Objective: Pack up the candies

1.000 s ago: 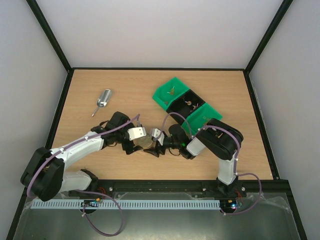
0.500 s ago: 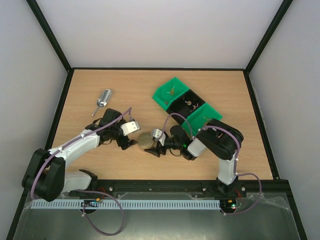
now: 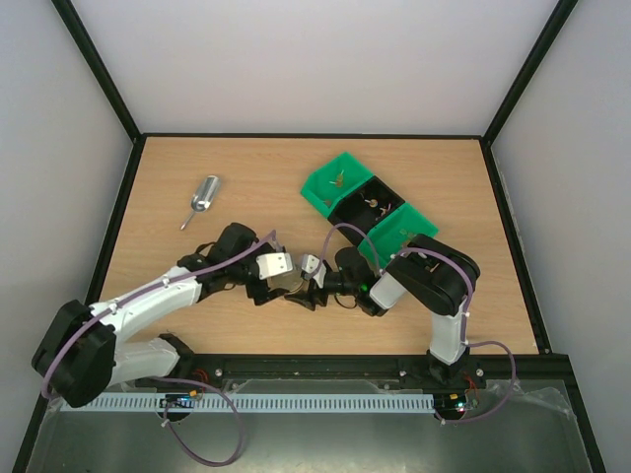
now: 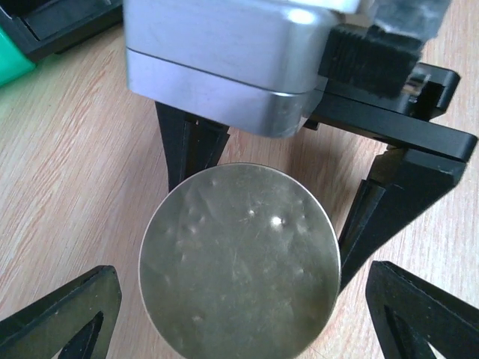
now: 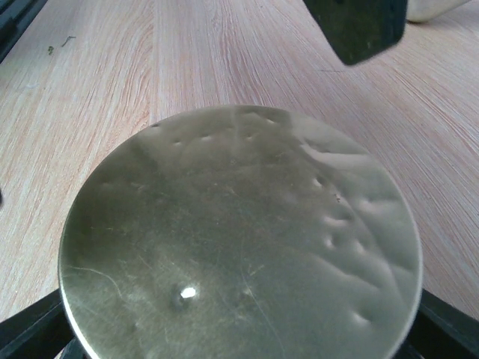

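Now left gripper (image 4: pixel 241 318) is back over the tin (image 5: pixel 239 232) by the front edge, fingers wide and empty, right gripper (image 3: pixel 308 289) clamping it, so probably opening comes first; candies (image 3: pixel 340 180) sit in green bins (image 3: pixel 317 189) toward the back-right corner.

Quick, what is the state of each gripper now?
Left gripper: open, straddling the round metal tin.
Right gripper: closed on the tin.
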Action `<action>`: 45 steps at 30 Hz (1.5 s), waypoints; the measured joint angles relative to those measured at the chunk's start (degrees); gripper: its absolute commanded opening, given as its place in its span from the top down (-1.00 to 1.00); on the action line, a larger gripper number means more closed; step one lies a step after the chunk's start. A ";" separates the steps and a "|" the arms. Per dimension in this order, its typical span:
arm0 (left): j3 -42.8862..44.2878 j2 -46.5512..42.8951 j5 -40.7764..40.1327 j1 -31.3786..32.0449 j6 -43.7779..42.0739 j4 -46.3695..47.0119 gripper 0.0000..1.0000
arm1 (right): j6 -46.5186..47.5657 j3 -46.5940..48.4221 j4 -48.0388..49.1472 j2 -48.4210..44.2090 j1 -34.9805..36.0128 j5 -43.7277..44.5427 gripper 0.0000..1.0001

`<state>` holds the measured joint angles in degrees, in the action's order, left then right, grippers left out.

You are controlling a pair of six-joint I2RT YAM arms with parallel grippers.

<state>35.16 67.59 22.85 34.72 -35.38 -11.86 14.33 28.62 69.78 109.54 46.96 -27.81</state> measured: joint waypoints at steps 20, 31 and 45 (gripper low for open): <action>-0.57 5.92 0.07 -4.37 -1.29 -0.17 -0.76 | 0.48 -0.31 0.46 -0.02 -0.09 0.61 -0.17; -0.50 2.32 0.98 -9.86 -2.71 -3.52 -0.91 | -0.94 -0.96 0.85 -0.39 0.02 1.75 -0.19; -0.50 6.29 -2.12 0.15 12.92 5.29 -0.77 | -3.34 -0.96 1.14 -0.46 1.07 5.86 -0.21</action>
<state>34.65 73.89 20.73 34.87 -22.46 -6.57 10.98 27.66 70.91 109.08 48.03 -21.96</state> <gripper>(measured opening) 0.921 0.828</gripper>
